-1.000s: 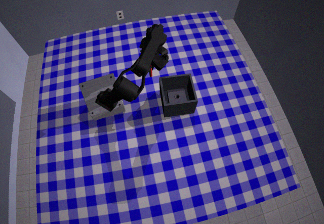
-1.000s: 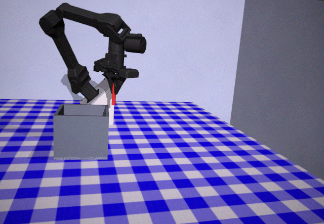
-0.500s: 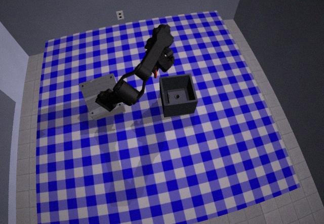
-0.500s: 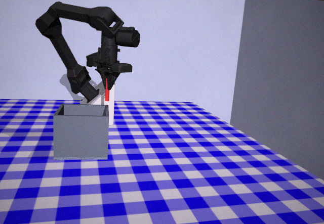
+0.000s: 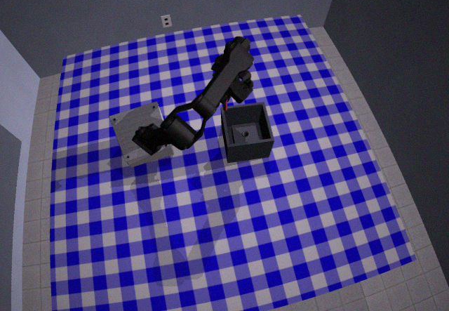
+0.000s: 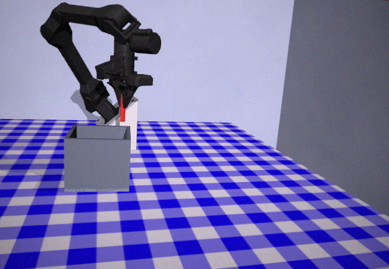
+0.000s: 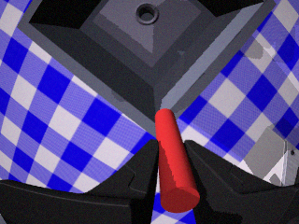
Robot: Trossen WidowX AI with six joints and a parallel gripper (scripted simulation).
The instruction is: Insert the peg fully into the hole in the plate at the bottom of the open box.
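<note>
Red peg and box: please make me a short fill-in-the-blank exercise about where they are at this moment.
1. The gripper is shut on the ______ peg.
2. The peg hangs above the table, ______ the open box, near one corner.
3. The hole in the plate at the bottom of the box is ______.
4. The peg points ______ from the fingers.

Missing words: red; over; empty; downward

Red peg (image 7: 174, 159) upright above grey open box (image 6: 96, 162), holed plate (image 7: 138, 21) inside
</note>
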